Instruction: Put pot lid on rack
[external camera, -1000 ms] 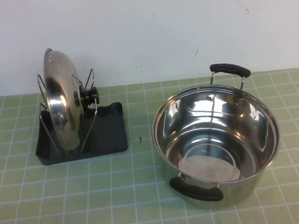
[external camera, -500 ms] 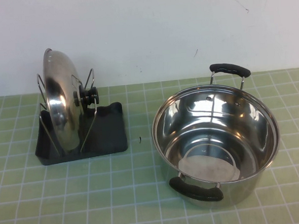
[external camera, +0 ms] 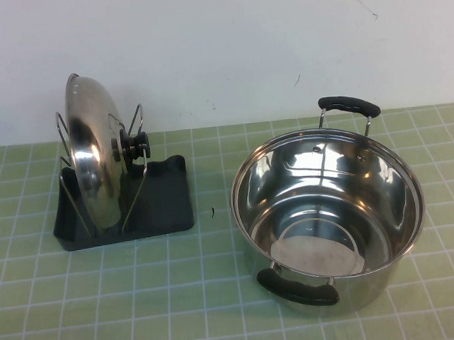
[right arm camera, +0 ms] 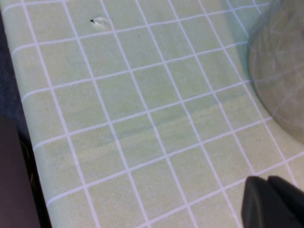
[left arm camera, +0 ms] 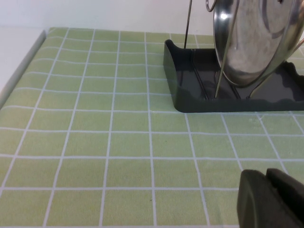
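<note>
L gripper (left arm camera: 273,199) low over green mat (left arm camera: 118,142), short of rack (left arm camera: 190,90); R gripper (right arm camera: 273,202) by pot (external camera: 330,218); finger state of both: can't tell; pot lid (external camera: 95,159) upright on edge in rack's wire loops.

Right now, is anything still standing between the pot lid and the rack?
Nothing visible: the pot lid already stands on edge between the rack's wire loops. Left gripper and right gripper sit back, away from it.
</note>
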